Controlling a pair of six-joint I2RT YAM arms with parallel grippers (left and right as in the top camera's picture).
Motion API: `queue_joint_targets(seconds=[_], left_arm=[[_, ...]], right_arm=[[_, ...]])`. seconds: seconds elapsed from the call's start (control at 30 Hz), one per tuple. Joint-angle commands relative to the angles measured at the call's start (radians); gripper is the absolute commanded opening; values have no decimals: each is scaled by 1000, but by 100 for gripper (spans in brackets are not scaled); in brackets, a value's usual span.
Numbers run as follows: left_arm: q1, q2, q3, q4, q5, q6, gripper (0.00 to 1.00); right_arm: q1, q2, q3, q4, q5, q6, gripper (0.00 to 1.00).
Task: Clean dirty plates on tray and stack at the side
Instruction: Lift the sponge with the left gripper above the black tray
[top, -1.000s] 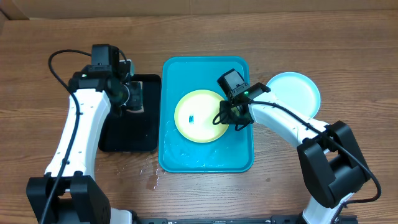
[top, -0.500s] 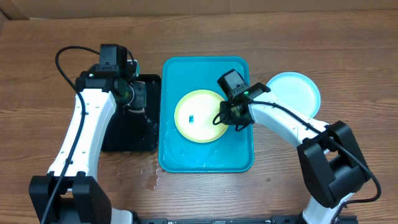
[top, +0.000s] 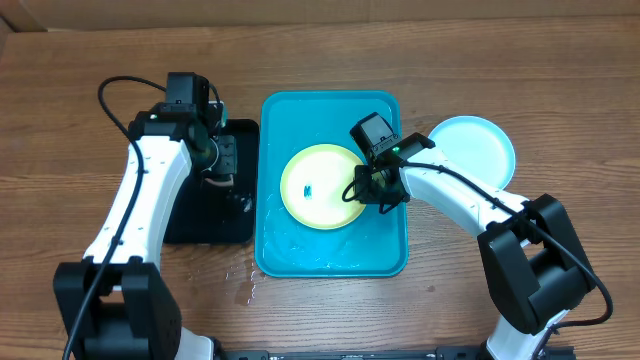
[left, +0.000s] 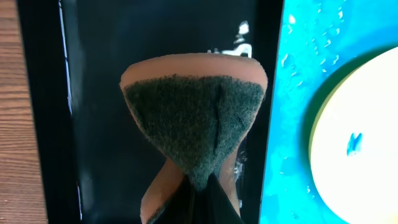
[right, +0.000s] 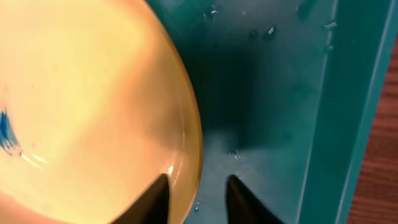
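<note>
Yellow-green plate (top: 318, 187) lies centred in the cyan tray (top: 300, 255), blue smudge (top: 310, 188) showing, its 3 o'clock rim hidden overhead beneath the right gripper (right: 196, 193), whose parted jaws straddle that rim without clamping. Left arm (top: 140, 210) bends over the black tray (top: 200, 225) at 9 o'clock, left gripper (left: 199, 202) pinched tight on an orange sponge (left: 189, 118), fingertips cut off at frame bottom. Light cyan plate (top: 480, 145) sits outside at 2 o'clock, right arm (top: 455, 195) covering its edge.

No legible text, label, brand or number in any view: none on tray (top: 390, 255), plate (top: 330, 165) or sponge (left: 189, 121). Only marking: blue smudge (top: 311, 189) at plate centre, not a character.
</note>
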Motion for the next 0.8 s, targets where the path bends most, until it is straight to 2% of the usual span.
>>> queue_joint_targets(seconds=[0.0, 0.13, 0.5, 0.53, 0.63, 0.73, 0.77], left_arm=[[-4, 13, -4, 5, -5, 10, 4], [-4, 14, -4, 2, -6, -1, 4], [-4, 14, -10, 1, -3, -5, 4], [-4, 14, -12, 2, -3, -5, 4], [-4, 14, -21, 6, -3, -5, 4], [-4, 14, -36, 26, -3, -5, 4], [-4, 14, -40, 32, -3, -5, 4]], right_arm=[[-4, -1, 12, 14, 7, 5, 39], [-4, -1, 12, 31, 43, 3, 44], [-4, -1, 12, 40, 56, 0, 43], [-4, -1, 12, 42, 56, 0, 41], [-4, -1, 12, 45, 56, 0, 21], [-4, -1, 12, 44, 56, 0, 6], [-4, -1, 12, 44, 56, 0, 4]])
